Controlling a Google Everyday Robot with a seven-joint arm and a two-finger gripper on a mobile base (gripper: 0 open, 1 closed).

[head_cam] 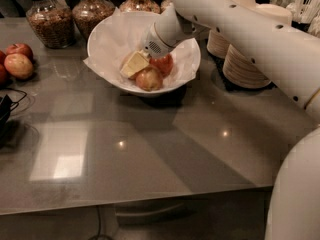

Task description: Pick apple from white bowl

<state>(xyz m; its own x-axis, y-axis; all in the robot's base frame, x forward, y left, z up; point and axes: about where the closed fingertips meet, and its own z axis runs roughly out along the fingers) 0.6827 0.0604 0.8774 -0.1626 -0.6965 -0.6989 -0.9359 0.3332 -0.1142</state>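
Note:
The white bowl, lined with crinkled white paper, stands at the back middle of the grey table. The dull yellow-tan apple lies at its front. A redder apple lies just behind it to the right. My gripper reaches down into the bowl from the upper right. Its pale yellow tip is right beside the tan apple, on the apple's upper left, and hides what lies behind it. My white arm crosses above the bowl's right rim.
Two glass jars stand behind the bowl on the left. Loose apples lie at the far left. Stacks of tan paper bowls stand to the right of the bowl. A black object with a cable sits at the left edge.

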